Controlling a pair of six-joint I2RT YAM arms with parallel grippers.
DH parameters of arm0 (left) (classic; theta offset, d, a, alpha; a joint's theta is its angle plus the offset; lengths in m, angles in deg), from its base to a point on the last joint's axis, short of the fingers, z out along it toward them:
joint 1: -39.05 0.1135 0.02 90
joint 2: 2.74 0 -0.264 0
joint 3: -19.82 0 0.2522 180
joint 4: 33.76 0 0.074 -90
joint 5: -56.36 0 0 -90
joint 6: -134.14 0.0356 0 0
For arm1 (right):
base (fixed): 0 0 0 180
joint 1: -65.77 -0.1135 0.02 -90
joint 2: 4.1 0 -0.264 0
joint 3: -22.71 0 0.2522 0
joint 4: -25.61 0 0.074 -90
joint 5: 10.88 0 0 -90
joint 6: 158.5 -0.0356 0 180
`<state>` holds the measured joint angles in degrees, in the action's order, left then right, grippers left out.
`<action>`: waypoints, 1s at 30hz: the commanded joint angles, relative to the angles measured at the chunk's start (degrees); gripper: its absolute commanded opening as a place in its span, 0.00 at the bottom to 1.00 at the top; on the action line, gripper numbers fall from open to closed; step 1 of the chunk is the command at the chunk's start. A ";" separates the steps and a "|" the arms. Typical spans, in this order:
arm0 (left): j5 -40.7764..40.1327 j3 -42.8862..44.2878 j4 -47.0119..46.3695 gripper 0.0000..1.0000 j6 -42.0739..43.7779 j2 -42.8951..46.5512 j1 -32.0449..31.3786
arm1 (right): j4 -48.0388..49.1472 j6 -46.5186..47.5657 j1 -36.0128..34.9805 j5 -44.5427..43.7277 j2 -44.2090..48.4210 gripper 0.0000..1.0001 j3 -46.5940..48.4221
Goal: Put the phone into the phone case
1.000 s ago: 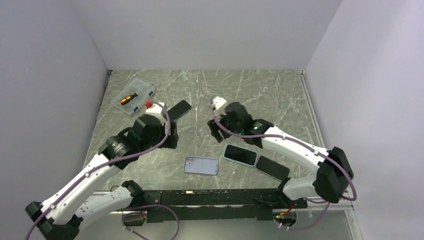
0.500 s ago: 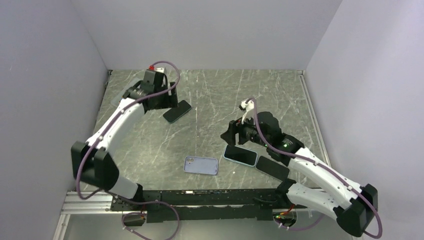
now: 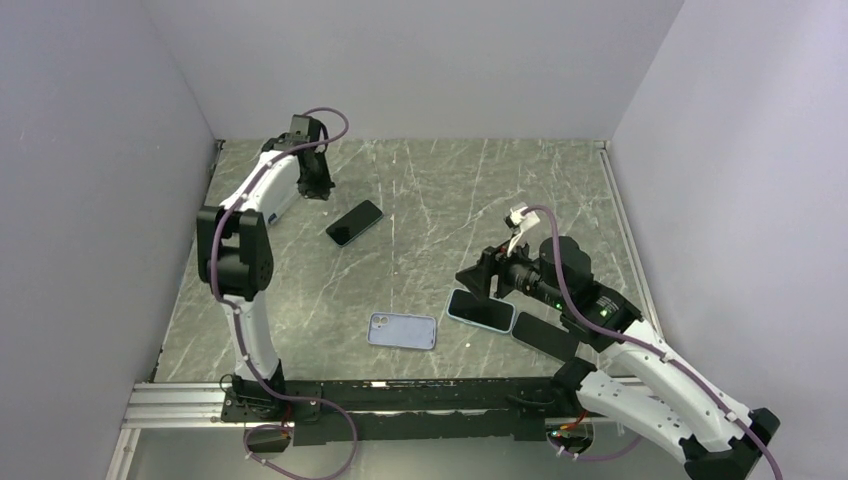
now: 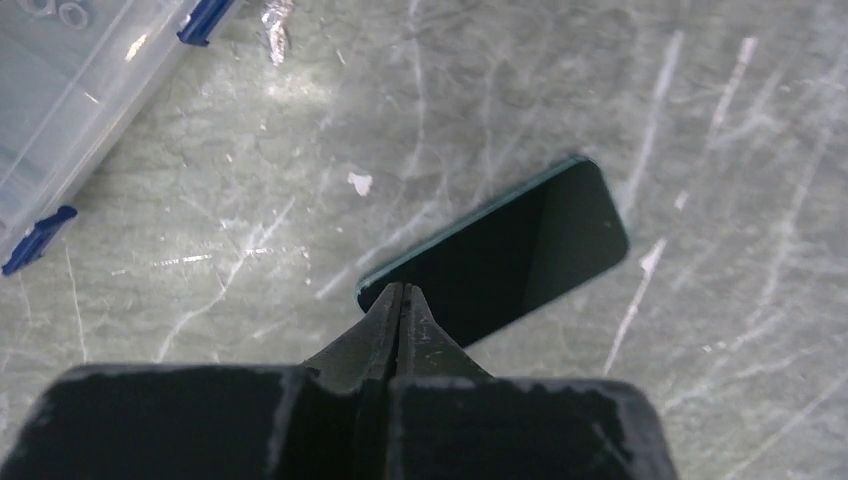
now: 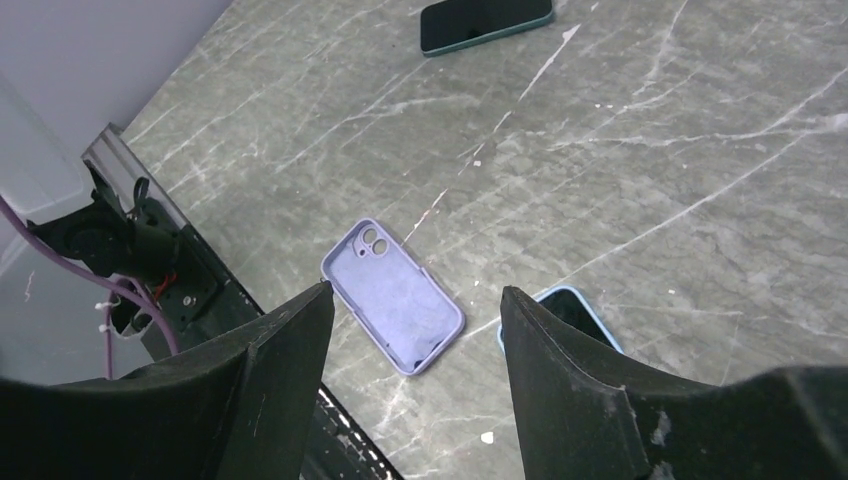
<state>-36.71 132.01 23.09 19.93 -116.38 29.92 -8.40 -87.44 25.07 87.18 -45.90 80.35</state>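
Observation:
An empty lilac phone case point(image 3: 402, 330) lies inside up near the front edge, also in the right wrist view point(image 5: 393, 295). A dark phone with a teal edge point(image 3: 354, 222) lies face up at the back left. My left gripper point(image 3: 319, 187) hangs just behind it, shut with nothing in it; in the left wrist view its closed tips point(image 4: 403, 291) line up with that phone's near corner point(image 4: 510, 250). My right gripper point(image 3: 474, 280) is open and empty, above the table between the case and a phone with a light-blue rim point(image 3: 481, 310). Its fingertips point(image 5: 318, 292) frame the case.
Another dark phone point(image 3: 545, 336) lies right of the blue-rimmed one. A clear plastic box with blue latches point(image 4: 70, 90) sits at the back left, beside the left gripper. Grey walls close in the table on three sides; the rail point(image 3: 400, 395) runs along the front.
The left arm swung from the table's middle left out to the back left, past the teal-edged phone, and its gripper closed. The right arm drew back toward the right, still open.

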 commanded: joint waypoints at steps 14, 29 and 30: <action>1.66 4.36 1.74 0.00 -3.62 -13.19 2.09 | -1.68 -1.34 -0.05 1.54 4.10 0.65 -1.80; 3.35 -18.81 -10.91 0.00 -2.28 -1.73 -4.67 | -0.31 -2.67 -0.07 1.43 0.62 0.65 -1.87; 3.22 -19.22 -11.06 0.00 -2.11 -1.30 -5.46 | -0.53 -2.72 -0.07 1.24 0.51 0.65 -1.91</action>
<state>-35.00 116.60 12.60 17.09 -119.22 27.71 -10.80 -89.14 25.07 88.66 -45.18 77.92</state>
